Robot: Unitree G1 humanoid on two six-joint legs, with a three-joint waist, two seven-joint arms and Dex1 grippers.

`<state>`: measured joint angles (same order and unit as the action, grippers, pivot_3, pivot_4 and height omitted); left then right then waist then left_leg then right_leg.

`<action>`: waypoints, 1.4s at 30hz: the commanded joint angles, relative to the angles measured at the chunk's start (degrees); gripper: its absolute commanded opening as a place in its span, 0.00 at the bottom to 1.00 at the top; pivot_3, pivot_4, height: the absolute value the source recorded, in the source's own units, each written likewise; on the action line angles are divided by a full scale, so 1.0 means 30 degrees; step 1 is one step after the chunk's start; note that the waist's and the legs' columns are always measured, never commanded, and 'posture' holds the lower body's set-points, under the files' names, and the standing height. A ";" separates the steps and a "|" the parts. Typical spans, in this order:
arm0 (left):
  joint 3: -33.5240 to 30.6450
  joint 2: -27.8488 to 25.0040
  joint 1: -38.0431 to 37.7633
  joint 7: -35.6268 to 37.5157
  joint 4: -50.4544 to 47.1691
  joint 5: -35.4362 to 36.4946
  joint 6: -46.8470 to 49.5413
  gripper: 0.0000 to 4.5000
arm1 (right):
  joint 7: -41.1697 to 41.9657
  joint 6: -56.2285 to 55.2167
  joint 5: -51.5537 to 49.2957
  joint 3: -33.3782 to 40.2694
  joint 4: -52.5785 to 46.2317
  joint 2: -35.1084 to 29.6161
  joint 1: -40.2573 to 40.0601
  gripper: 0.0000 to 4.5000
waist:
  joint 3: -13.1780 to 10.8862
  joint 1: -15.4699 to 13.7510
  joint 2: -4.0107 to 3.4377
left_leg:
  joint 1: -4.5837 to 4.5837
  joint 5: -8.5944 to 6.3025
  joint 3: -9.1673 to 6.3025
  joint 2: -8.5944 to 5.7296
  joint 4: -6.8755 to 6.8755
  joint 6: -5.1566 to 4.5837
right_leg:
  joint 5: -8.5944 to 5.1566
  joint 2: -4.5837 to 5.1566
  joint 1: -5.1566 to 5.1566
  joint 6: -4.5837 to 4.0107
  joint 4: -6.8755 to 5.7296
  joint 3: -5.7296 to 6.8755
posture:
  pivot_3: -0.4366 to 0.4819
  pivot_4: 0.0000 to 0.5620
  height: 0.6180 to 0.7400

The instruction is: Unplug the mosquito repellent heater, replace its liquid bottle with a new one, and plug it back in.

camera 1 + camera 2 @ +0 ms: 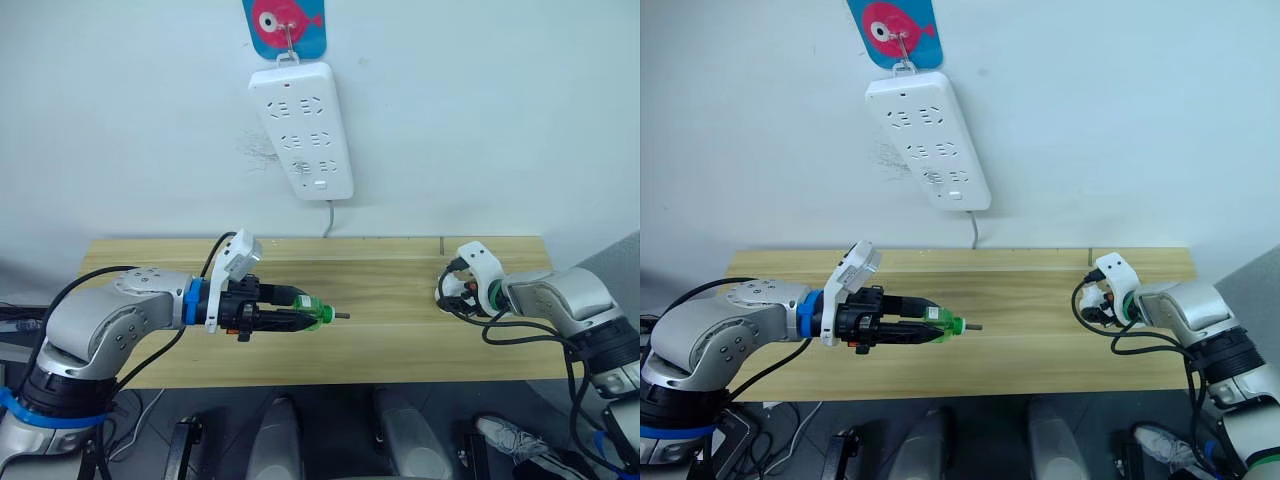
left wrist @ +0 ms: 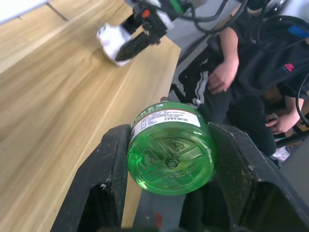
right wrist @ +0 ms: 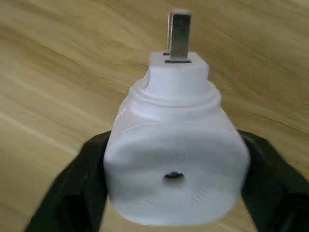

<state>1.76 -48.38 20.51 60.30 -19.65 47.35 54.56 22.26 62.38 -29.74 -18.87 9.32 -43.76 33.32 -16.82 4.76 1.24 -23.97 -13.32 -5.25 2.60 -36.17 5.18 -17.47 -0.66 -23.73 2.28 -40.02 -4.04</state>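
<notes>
Grippers first, taking the wooden table (image 1: pixel 400 340) as my landmark; my left gripper (image 1: pixel 308 318) is clamped on a green bottle (image 1: pixel 318 314), its two black fingers (image 2: pixel 108 183) pressed against either side of the bottle's round base; the bottle lies on its side in the grip, a thin wick sticking out of its far end toward the table's middle; the left arm reaches in from the table's left end, forearm roughly level and held above the near half of the tabletop, wrist pointing across toward the right end.

My right gripper (image 1: pixel 1092 298) is closed on the heater (image 3: pixel 174 164), the white rounded unit pinched between the black fingers (image 3: pixel 72 193); I see its face with the small round hole turned toward the wrist camera and its metal prong pointing away over the wood; the right arm comes in from the table's right end, elbow bent, the gripper low over the tabletop near that end, well apart from the bottle.

On the wall above the table's far edge hangs a white power strip (image 1: pixel 301 130), tilted, its cord dropping behind the table; a person's hand (image 2: pixel 219 77) shows beyond the table's edge.
</notes>
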 commanded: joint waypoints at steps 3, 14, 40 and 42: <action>-0.0518 0.0832 -0.0084 -0.0895 0.0164 -0.0323 -0.0527 0.50 | 0.0326 0.0645 0.0314 0.3051 -0.1507 0.0090 0.0444 1.00 | 0.0001 0.0001 -0.0002 | -0.0001 0.0000 0.0002 -0.0001 -0.0002 0.0000 | 0.0001 0.0003 -0.0001 0.0001 -0.0004 0.0000 | 0.36 0.45 1.00; -0.2127 0.7795 0.0730 -0.6659 -0.0294 -0.2374 -0.6148 0.50 | -0.5222 0.2979 -1.1174 1.5880 -1.2334 1.0855 -0.3181 1.00 | 0.0050 -0.0001 0.0018 | 0.0007 0.0036 -0.0038 0.0034 -0.0004 0.0063 | 0.0004 0.0003 0.0042 -0.0003 -0.0022 0.0064 | 0.32 0.43 1.00; 0.1037 0.9921 0.0108 -0.5876 0.0263 -0.6962 -1.3362 0.50 | -1.3227 -0.5678 -2.3756 0.8997 -1.1126 1.3583 -0.4367 0.47 | 0.0132 0.0501 -0.0005 | 0.0020 0.0017 0.0073 -0.0003 -0.0144 0.0016 | 0.0078 0.0026 0.0051 0.0081 -0.0084 -0.0029 | 0.32 0.38 1.00; 0.1207 0.9878 0.0071 -0.5701 0.0250 -0.7032 -1.3519 0.50 | -1.3131 -0.5775 -2.4026 0.8724 -1.1132 1.3213 -0.4331 0.29 | 0.0132 0.0520 -0.0005 | 0.0021 0.0017 0.0075 -0.0003 -0.0150 0.0016 | 0.0078 0.0025 0.0051 0.0081 -0.0095 -0.0032 | 0.32 0.38 1.00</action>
<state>4.39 -18.74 21.26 42.54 -17.56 26.64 14.49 -18.11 45.28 -98.93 8.74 -21.61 -3.84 19.62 -16.42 6.32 1.23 -23.91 -13.27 -5.03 2.59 -36.64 5.22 -17.24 -0.58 -23.58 2.52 -40.33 -4.14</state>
